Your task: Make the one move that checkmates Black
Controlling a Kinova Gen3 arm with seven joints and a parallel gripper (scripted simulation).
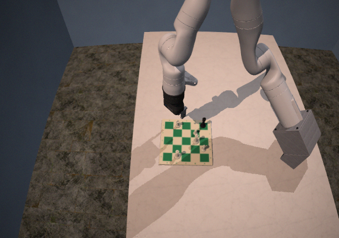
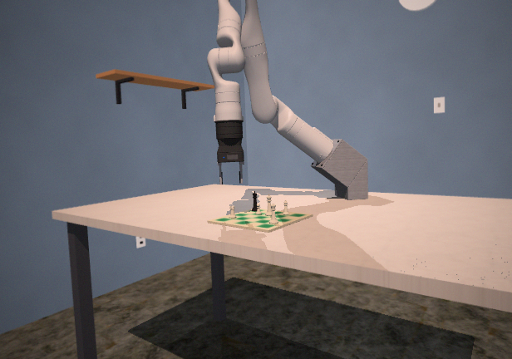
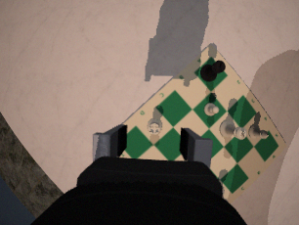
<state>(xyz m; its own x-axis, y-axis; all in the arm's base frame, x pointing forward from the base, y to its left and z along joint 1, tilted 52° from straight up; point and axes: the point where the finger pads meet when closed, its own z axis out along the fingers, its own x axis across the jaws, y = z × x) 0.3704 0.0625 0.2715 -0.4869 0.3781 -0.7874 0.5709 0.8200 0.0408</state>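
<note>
Gripper (image 2: 230,179) hangs released & empty above the board (image 1: 163,160); white piece (image 1: 178,124) stands upright on far row, so mate prob. done.

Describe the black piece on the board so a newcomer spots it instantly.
On the pale table lies a small green-and-cream chessboard near the arm's base. The black piece stands upright in the board's far right corner in the top view. It is the only dark piece; every other piece is white.

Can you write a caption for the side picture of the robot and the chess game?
Open gripper hangs empty above the small green chessboard on the table.
</note>
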